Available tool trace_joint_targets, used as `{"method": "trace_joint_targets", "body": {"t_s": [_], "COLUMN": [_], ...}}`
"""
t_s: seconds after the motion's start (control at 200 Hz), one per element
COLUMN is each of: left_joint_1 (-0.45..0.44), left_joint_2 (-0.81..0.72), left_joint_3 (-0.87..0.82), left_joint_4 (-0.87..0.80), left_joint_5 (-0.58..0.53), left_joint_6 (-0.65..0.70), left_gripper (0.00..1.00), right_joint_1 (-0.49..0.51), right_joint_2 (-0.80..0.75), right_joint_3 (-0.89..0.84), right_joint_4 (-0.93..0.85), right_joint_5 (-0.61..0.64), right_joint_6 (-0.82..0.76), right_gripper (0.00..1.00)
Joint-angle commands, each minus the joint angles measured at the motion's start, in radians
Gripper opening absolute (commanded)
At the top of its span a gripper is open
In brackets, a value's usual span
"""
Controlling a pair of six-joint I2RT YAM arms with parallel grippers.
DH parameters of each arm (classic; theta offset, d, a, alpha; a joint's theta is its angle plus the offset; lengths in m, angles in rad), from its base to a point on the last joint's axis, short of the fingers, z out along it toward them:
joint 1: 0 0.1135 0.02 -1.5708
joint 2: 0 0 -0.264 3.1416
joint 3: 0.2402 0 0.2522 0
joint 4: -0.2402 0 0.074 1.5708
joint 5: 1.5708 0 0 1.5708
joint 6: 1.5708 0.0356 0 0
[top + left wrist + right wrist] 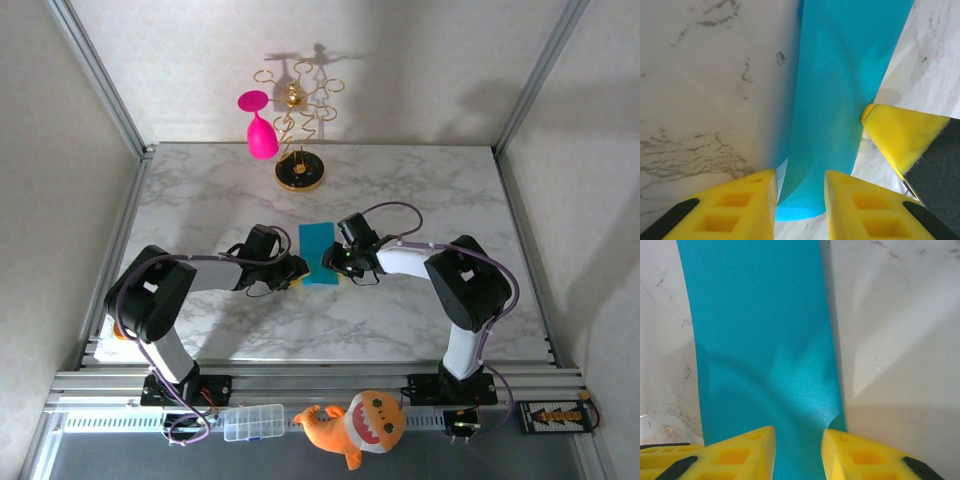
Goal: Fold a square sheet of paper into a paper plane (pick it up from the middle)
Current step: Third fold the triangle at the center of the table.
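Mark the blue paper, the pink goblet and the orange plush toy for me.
blue paper (pixel 320 250): top external view, middle of the strip between the arms.
pink goblet (pixel 263 138): top external view, on its bowl.
orange plush toy (pixel 362 425): top external view, on its body.

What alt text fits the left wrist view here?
A folded strip of turquoise paper runs up the frame from between the two yellow fingers of the left claw, over a white marble table. A third yellow finger sits at the strip's right edge.
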Motion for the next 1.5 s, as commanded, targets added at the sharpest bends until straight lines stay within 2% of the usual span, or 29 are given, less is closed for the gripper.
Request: {"method": "trace_joint_targets", "body": {"t_s": [0.0,0.421,1.001,1.497], "left_joint_1": [0.012,0.044,0.074,0.086], "left_joint_2": [-0.026,-0.019,0.075,0.139], "left_joint_3": [0.008,-0.002,0.015,0.073], "left_joint_4": [0.035,0.127,0.220,0.196], "left_joint_5": [0.027,0.062,0.089,0.113], "left_joint_6": [0.015,-0.017,-0.084,-0.084], "left_gripper": [0.30,0.29,0.25,0.18], "right_joint_1": [0.000,0.000,-0.001,-0.001], "right_joint_2": [0.054,0.052,0.045,0.024], "right_joint_3": [-0.018,-0.019,-0.027,-0.034], "right_joint_4": [-0.069,-0.069,-0.067,-0.060], "right_joint_5": [0.010,0.013,0.017,0.019], "right_joint_6": [0.016,0.016,0.013,0.000], "right_gripper": [0.33,0.33,0.33,0.33]}}
